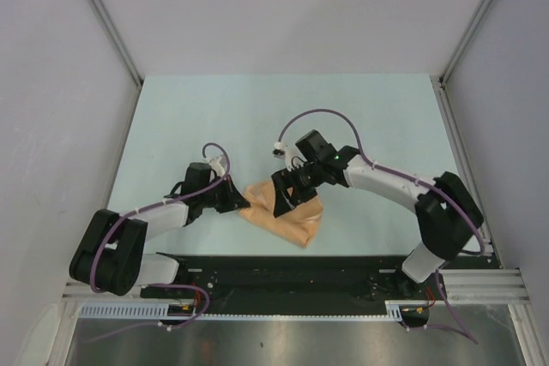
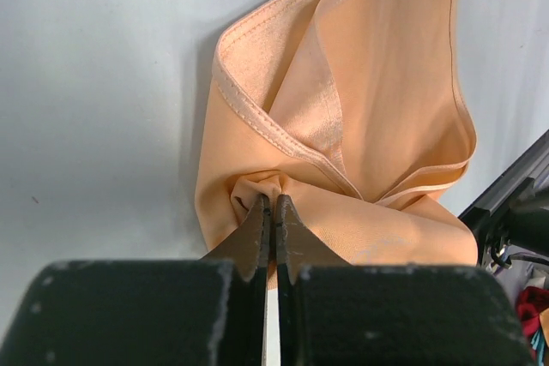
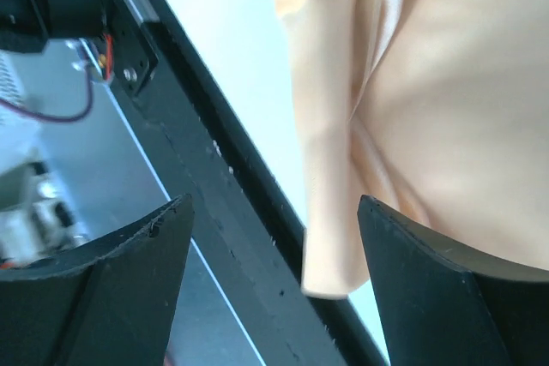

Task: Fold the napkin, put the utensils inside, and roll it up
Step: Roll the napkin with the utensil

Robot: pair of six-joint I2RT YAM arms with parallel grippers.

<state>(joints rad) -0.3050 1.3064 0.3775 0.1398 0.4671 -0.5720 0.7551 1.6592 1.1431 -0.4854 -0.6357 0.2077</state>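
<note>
Near the front edge of the table (image 1: 171, 117), the napkin (image 1: 292, 220) lies crumpled between my two arms. My left gripper (image 2: 271, 205) is pressed tight, pinching a bunched fold at the cloth's left side. My right gripper (image 3: 274, 207) is spread wide just over the cloth, holding nothing. For a clean fold I'd take a hemmed corner on the right, then draw both sides apart until it lies flat.
</note>
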